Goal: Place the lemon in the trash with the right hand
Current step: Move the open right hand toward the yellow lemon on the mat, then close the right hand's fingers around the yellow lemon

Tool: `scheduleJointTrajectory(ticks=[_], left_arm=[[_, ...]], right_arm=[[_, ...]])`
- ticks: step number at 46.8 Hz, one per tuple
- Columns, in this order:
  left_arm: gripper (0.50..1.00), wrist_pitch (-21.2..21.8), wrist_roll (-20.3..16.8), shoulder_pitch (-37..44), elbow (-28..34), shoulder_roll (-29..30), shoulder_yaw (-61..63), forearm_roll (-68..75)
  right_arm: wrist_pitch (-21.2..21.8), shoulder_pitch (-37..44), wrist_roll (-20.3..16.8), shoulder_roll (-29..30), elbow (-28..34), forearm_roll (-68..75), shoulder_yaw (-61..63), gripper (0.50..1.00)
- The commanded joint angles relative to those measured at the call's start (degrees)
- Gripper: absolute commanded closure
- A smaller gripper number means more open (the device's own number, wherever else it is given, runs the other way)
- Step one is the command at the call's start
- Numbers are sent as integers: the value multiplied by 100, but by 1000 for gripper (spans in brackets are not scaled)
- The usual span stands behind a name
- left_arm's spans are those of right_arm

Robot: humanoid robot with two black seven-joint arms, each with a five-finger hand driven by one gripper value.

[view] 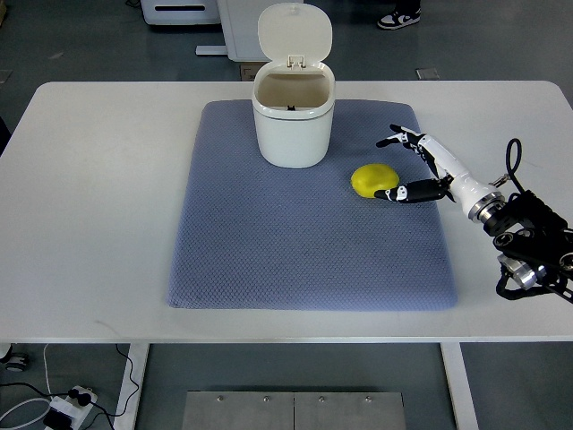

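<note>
From the top view, a white table (107, 206) carries a blue-grey mat (304, 251) that covers most of its middle. At the far edge of the mat stands a white trash bin (293, 121), its lid (295, 33) swung up and back so the mouth is uncovered and the inside shows pale and shadowed. The lemon (374, 179) lies on the mat, to the right of the bin and a little nearer, apart from the bin's wall with bare mat between them.

The right hand (421, 166) reaches in from the right edge, its black-jointed arm crossing the bare table top onto the mat. The fingers are spread and hold nothing: one fingertip (387, 193) sits right against the near-right side of the lemon, seemingly touching it, while the other fingers (398, 138) stretch out to the far side, clear of the fruit. The left arm does not show.

Between lemon and bin nothing stands on the mat. Past the far table edge are a white cabinet base (179, 12) and a person's shoe (398, 17) on the grey floor. Near the lower left, under the table, lie a power strip (67, 405) and cables.
</note>
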Motion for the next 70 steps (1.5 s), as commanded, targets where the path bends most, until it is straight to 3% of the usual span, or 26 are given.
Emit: scheduleJointTrajectory(ticks=[1, 48, 53, 59, 70], left_arm=[[500, 0, 0, -1, 0, 0, 0, 0], [500, 0, 0, -1, 0, 0, -1, 0], [500, 0, 0, -1, 0, 0, -1, 0], [500, 0, 0, -1, 0, 0, 8, 0], [500, 0, 0, -1, 0, 0, -1, 0]], right_arm=[[0, 1, 0, 76, -94, 2, -37, 500], [0, 80, -62, 436, -463, 2, -310, 507], [0, 88, -71, 445, -481, 2, -318, 519], [0, 88, -71, 454, -560, 2, -318, 582], [0, 88, -71, 542, -692, 10, -468, 615]])
